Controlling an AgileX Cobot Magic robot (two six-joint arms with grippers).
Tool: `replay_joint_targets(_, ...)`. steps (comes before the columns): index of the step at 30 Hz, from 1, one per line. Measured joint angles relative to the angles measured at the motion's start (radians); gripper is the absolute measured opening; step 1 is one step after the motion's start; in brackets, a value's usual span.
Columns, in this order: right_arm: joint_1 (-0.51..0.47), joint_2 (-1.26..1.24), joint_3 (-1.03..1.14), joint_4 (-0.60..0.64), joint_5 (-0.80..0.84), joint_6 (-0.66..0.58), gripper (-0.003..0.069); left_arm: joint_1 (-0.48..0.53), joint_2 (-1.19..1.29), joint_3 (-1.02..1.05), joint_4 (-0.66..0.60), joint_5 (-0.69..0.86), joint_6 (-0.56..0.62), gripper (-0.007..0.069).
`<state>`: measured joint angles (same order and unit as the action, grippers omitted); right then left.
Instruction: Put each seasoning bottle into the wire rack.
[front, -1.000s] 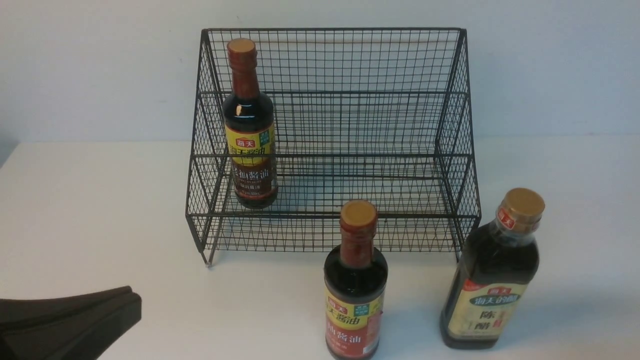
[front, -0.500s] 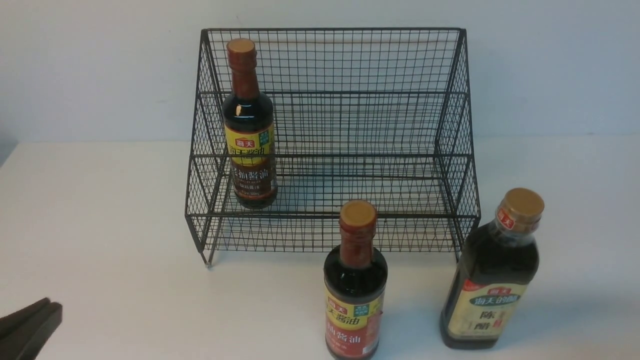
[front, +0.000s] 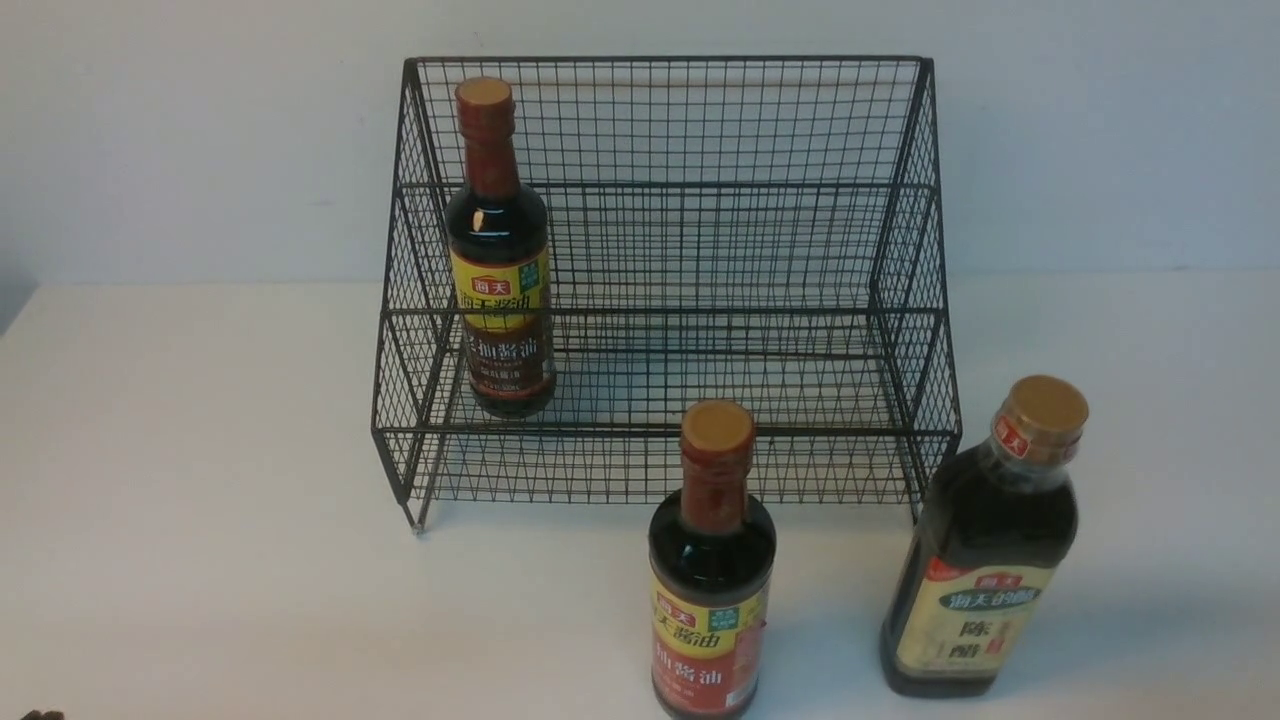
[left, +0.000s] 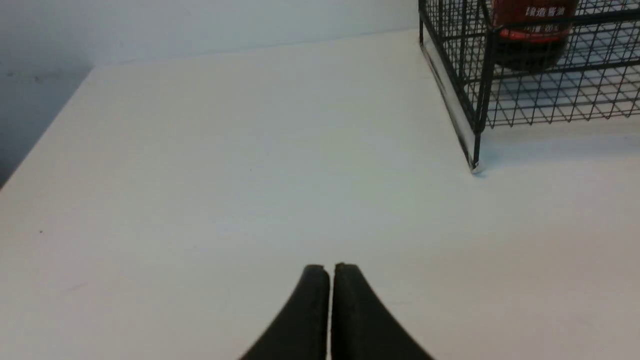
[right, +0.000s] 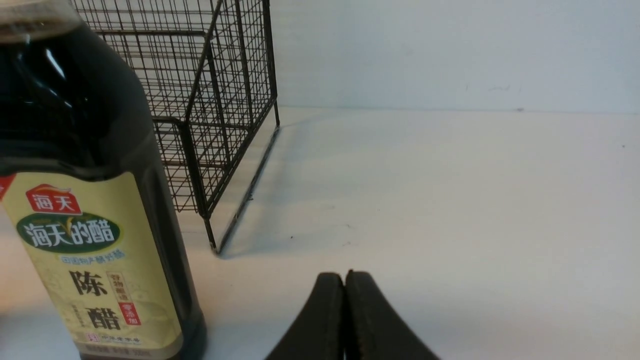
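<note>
While you look across the white worktop (front: 200, 450), you have these items to count. Wire rack (front: 660, 250): black mesh, two stepped tiers, standing against the back wall. First slim bottle (front: 498, 250): gold cap, red neck, yellow-red label, upright inside the rack at its left end, on the lower tier. Second slim bottle (front: 711, 570): same make, upright on the worktop just in front of the rack's front edge, near its middle. Squarish bottle (front: 985, 545): gold cap, cream label, dark liquid, upright on the worktop by the rack's front right corner, apart from the second slim bottle. Left tool (left: 330, 312): your left wrist view shows its two black fingers pressed together, holding nothing, over bare worktop, well apart from the rack's left front foot. Right tool (right: 345, 317): fingers likewise closed and empty, low over the worktop, near the squarish bottle but not touching it.
</note>
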<state>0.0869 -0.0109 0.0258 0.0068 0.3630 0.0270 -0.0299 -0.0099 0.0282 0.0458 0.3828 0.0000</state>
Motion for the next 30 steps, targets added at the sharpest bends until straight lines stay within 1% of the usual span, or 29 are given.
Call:
replay_joint_targets(6,0.000,0.000,0.000,0.000,0.000,0.000,-0.0015,-0.001,0.000,0.000,0.003,0.001,0.035,-0.0005)
replay_joint_targets(30,0.000,0.000,0.000,0.000,0.000,0.000,-0.0015,-0.001,0.000,0.000,0.003,0.001,0.044,-0.0005)
